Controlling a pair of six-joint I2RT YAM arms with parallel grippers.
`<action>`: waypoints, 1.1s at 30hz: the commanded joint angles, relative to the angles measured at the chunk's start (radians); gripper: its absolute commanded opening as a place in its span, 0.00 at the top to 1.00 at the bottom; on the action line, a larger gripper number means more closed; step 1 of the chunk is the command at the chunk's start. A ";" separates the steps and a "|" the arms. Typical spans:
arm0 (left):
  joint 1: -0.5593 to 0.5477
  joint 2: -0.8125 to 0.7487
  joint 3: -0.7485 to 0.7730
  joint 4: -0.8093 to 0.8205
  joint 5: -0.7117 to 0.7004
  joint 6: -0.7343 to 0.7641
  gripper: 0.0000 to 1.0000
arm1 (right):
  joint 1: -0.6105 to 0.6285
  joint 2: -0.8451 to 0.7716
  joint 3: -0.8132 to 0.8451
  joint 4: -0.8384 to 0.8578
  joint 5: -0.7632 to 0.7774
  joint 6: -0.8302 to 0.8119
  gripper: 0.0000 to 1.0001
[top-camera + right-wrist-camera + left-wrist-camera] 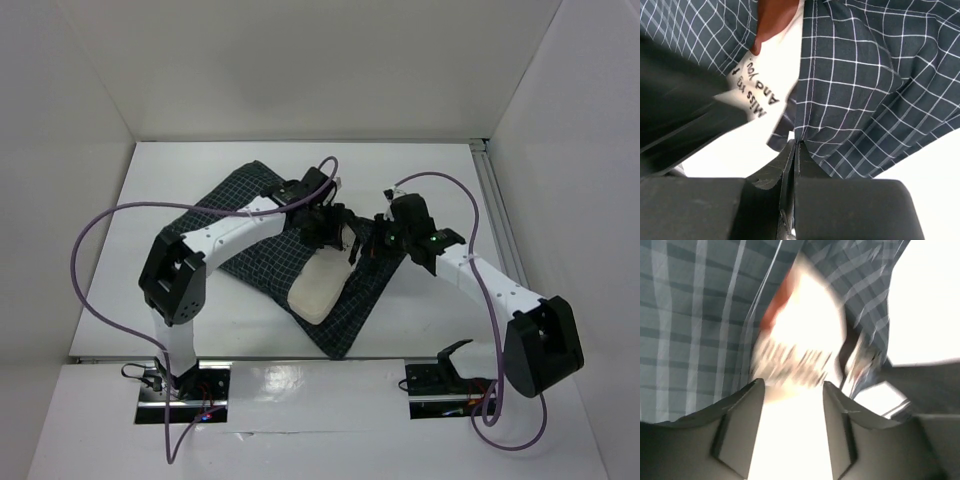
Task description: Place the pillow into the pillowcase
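Bright, even light is cast from above, so the white walls and table are nearly washed out and only soft shadows are thrown beneath the arms. In the left wrist view the pillow is overexposed and smeared by motion blur. In the right wrist view the pillowcase grid is rendered sharply, though the dark foreground is left soft.

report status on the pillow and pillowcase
Left tool open at the pillow. Right tool shut on the pillowcase edge. Cushion partly in, one end out. Nothing else in the way.
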 commanded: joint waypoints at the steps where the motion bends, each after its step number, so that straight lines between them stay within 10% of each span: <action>1: -0.012 -0.064 0.007 -0.229 -0.053 0.070 0.35 | -0.007 0.013 0.048 0.099 0.076 -0.009 1.00; 24: -0.244 -0.101 -0.168 -0.169 -0.231 -0.086 0.14 | -0.007 0.042 0.155 0.057 0.035 -0.018 1.00; 26: -0.233 -0.080 -0.158 -0.145 -0.248 -0.086 0.23 | -0.007 0.042 0.155 0.046 0.035 -0.018 1.00; 29: -0.172 -0.028 -0.134 -0.155 -0.281 -0.135 1.00 | -0.007 0.033 0.155 0.046 0.016 -0.041 1.00; 33: -0.058 -0.065 -0.164 -0.100 -0.240 -0.188 1.00 | -0.007 0.059 0.192 -0.021 0.037 -0.087 1.00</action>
